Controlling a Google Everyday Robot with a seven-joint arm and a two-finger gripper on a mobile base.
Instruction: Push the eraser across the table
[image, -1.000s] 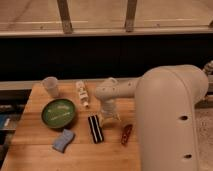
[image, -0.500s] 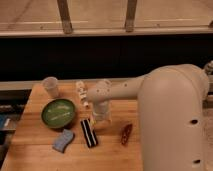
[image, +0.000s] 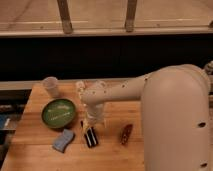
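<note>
The eraser (image: 90, 137), a flat black block with a pale lengthwise stripe, lies on the light wooden table (image: 35, 155) near the middle front, between the blue-grey sponge and the reddish-brown oblong thing. My gripper (image: 92, 123) points down at the eraser's far end, a few centimetres above it. The big white arm reaches in from the right and hides the table's right part.
A green plate (image: 58, 112) sits left of the gripper. A blue-grey sponge (image: 63, 141) lies in front of the plate. A small reddish-brown oblong thing (image: 126, 134) lies right of the eraser. A pale cup (image: 50, 86) and a small white item (image: 80, 86) stand at the back.
My arm and gripper have swung left. The eraser has slid a little left and toward the table's front edge, closer to the sponge.
</note>
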